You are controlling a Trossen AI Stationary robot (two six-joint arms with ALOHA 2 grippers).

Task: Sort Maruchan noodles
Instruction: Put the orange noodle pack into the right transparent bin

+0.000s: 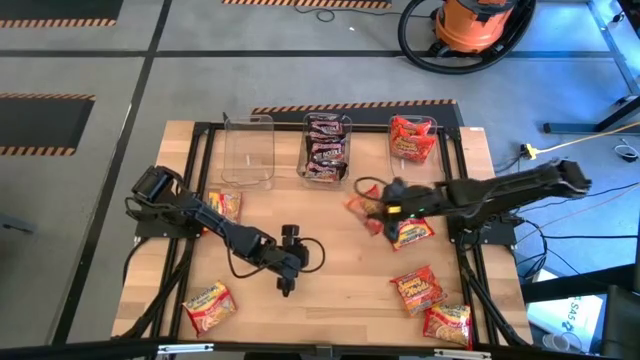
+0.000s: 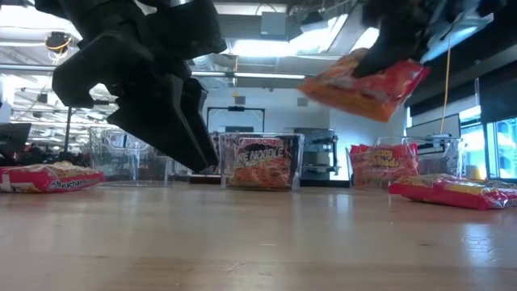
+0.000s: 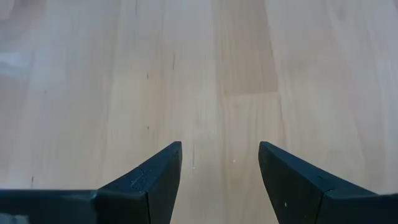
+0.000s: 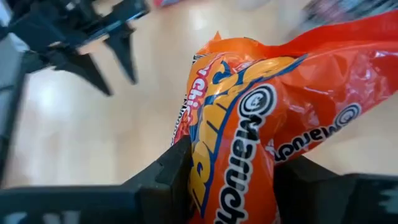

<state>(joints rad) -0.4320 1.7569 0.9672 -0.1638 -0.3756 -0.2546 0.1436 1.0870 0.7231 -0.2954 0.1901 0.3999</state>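
Note:
My right gripper (image 1: 372, 208) hangs above the table's middle right, shut on an orange-red Maruchan noodle packet (image 4: 249, 118), which the low view shows up in the air (image 2: 363, 81). My left gripper (image 1: 292, 265) stands open over bare wood near the table's middle, nothing between its fingers (image 3: 219, 146). More red-orange packets lie flat on the table: two at the left (image 1: 225, 205) (image 1: 208, 305) and three at the right (image 1: 410, 232) (image 1: 417, 288) (image 1: 447, 322). My right gripper pinches the orange-red packet between its two fingers, the wrapper (image 4: 231, 163) bunched up in the gap. The fingers come from above and from the table's right side, slanting down. The packet is lifted clear of the table and hangs tilted below the fingers (image 2: 355, 89).
Three clear tubs stand along the far edge: the left one (image 1: 248, 150) with nothing in it, the middle one (image 1: 327, 148) holding dark packets, the right one (image 1: 413, 138) holding red packets. Black frame rails run along both table sides (image 1: 190, 190). Bare wood lies between the grippers.

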